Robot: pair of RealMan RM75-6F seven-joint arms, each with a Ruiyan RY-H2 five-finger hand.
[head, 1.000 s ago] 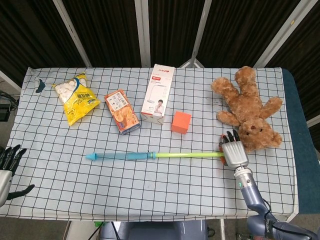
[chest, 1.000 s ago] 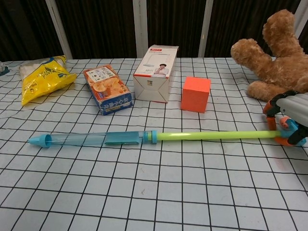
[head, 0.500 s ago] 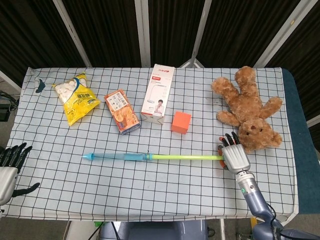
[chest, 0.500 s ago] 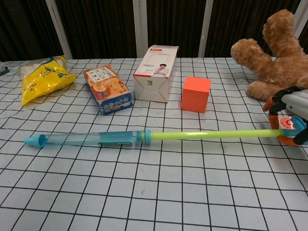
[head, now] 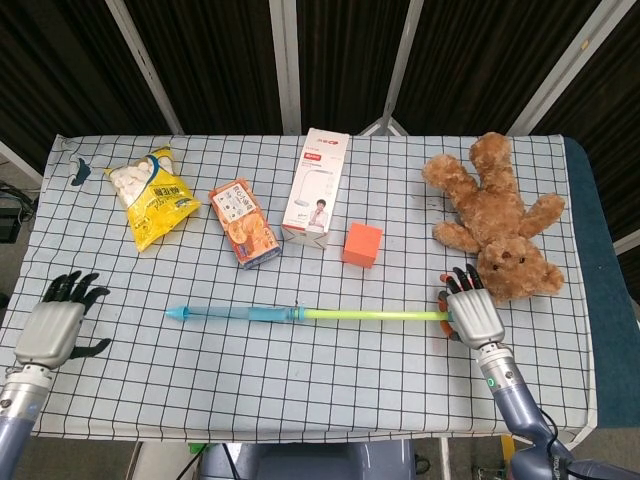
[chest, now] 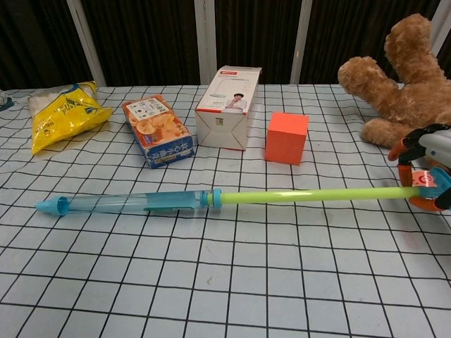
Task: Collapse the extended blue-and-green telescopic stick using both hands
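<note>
The telescopic stick lies extended across the checked table, its blue tube (head: 240, 314) (chest: 127, 204) on the left and its thin green rod (head: 370, 316) (chest: 310, 195) running right. My right hand (head: 470, 315) (chest: 426, 165) grips the green rod's right end, which it lifts slightly off the cloth. My left hand (head: 55, 325) hovers open at the table's left edge, well left of the stick's blue tip (head: 178, 313); the chest view does not show it.
Behind the stick stand an orange cube (head: 362, 244), a white carton (head: 315, 188), an orange snack box (head: 244, 222) and a yellow snack bag (head: 152, 196). A brown teddy bear (head: 497, 222) lies just behind my right hand.
My left hand has moved from the lower left corner onto the table's left edge. The right hand has lifted the green end a little and the stick shifted slightly left.
</note>
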